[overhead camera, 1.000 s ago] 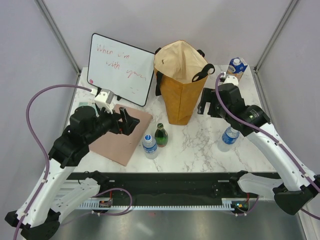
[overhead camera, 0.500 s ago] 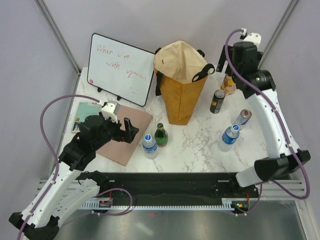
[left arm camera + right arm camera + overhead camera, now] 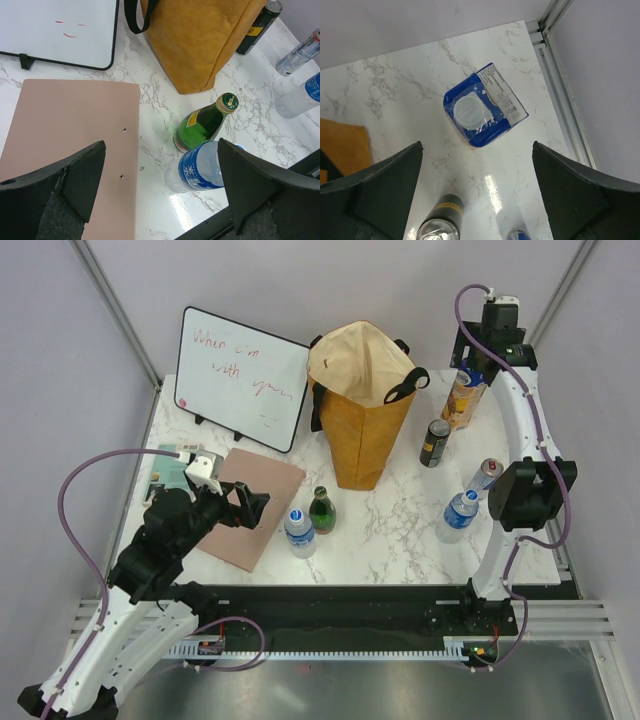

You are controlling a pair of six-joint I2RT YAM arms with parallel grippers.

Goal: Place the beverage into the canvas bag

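The canvas bag (image 3: 358, 415) stands upright and open at the table's back middle; its mustard side also shows in the left wrist view (image 3: 200, 40). A green glass bottle (image 3: 321, 508) and a blue-labelled water bottle (image 3: 299, 531) stand in front of it, both also in the left wrist view, green (image 3: 202, 125) and water (image 3: 200, 169). My left gripper (image 3: 256, 505) is open and empty, above the brown board's right edge, left of these bottles. My right gripper (image 3: 478, 365) is open and empty, high over a blue-topped carton (image 3: 482, 110) at the back right.
A black can (image 3: 434, 441), a silver can (image 3: 484, 475) and a second water bottle (image 3: 458, 516) stand right of the bag. A whiteboard (image 3: 240, 375) leans at the back left. A brown board (image 3: 245, 505) lies on the marble. A metal frame rail (image 3: 565, 95) edges the table's right side.
My right arm has swung back from beside the bag to the rear right corner, uncovering the cans. My left gripper has drawn back slightly toward the near left.
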